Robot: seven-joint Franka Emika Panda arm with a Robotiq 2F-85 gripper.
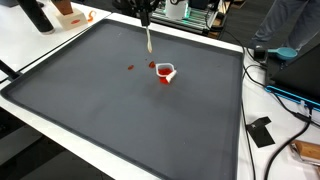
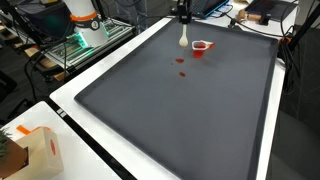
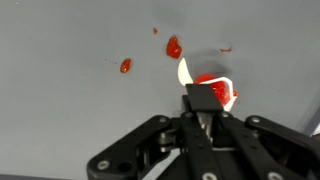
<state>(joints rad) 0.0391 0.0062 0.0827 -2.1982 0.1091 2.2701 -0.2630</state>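
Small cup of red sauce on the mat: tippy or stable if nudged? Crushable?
Probably light and tippy: the small cup looks thin-walled and sits loose on the dark mat. Its rim looks bent in the wrist view, so it likely deforms under a pinch. Red drips nearby suggest the sauce would slop out or smear if pushed.

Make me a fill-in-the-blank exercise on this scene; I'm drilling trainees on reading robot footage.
The spoon in the shut gripper is coloured ____.
The sauce in the small cup is coloured ____.
Sauce drops lie beside the cup on a dark mat, which lies on a table coloured ____.
Missing words: white; red; white.
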